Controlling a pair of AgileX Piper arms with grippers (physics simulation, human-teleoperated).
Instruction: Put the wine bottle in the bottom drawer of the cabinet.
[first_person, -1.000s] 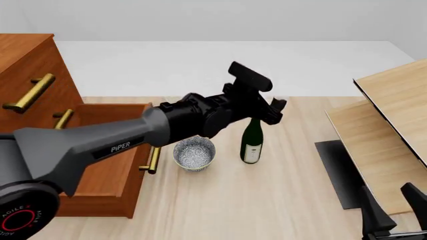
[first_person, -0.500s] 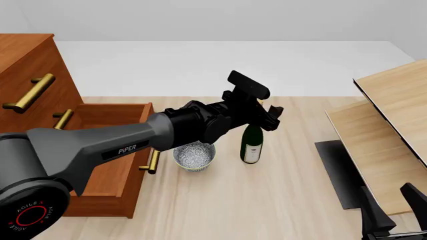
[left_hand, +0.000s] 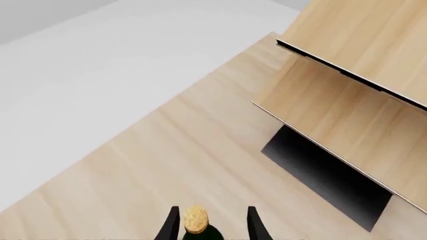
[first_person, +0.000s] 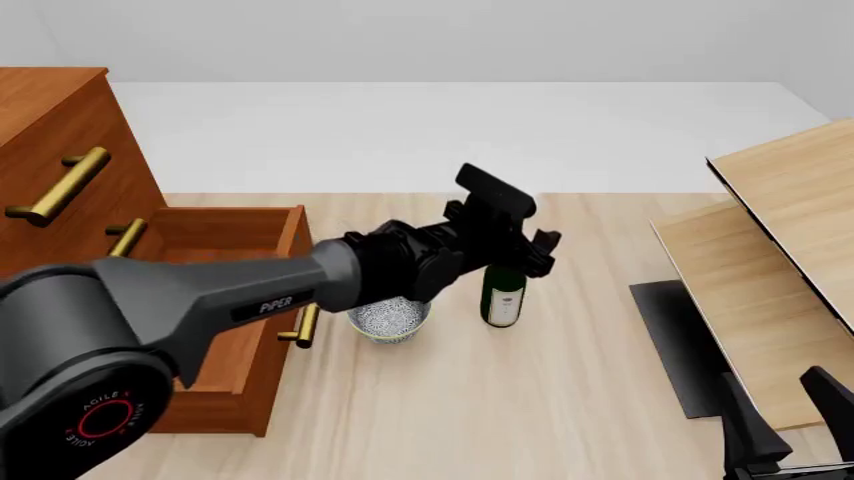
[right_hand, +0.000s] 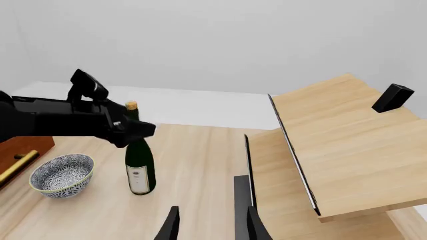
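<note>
The slim dark green glass wine bottle (right_hand: 139, 167) with its gold-tan cap and small white label stands upright on the pale wooden table (first_person: 534, 400), just beside a speckled blue-and-white bowl (right_hand: 61, 175) and well apart from the open reddish-brown bottom drawer (first_person: 214, 300) of the large reddish-brown wooden cabinet (first_person: 60, 160). The black left gripper (left_hand: 211, 226) sits at the bottle's neck, its fingers spread on either side of the cap with a gap showing on each side, so nothing is pinched yet. The step in hand looks like the grasp, and doing it well probably means keeping the neck centred between the fingers, settling a little lower than the cap so the pads meet the glass rather than the smooth rounded top, and closing evenly so the tall, narrow bottle is not nudged sideways into the bowl. A squeeze from one side first could tip it. The black right gripper (right_hand: 208, 225) hangs low over the table near the pale light-wood slanted panels (right_hand: 340, 145), its fingers apart and holding nothing, far from the bottle.
</note>
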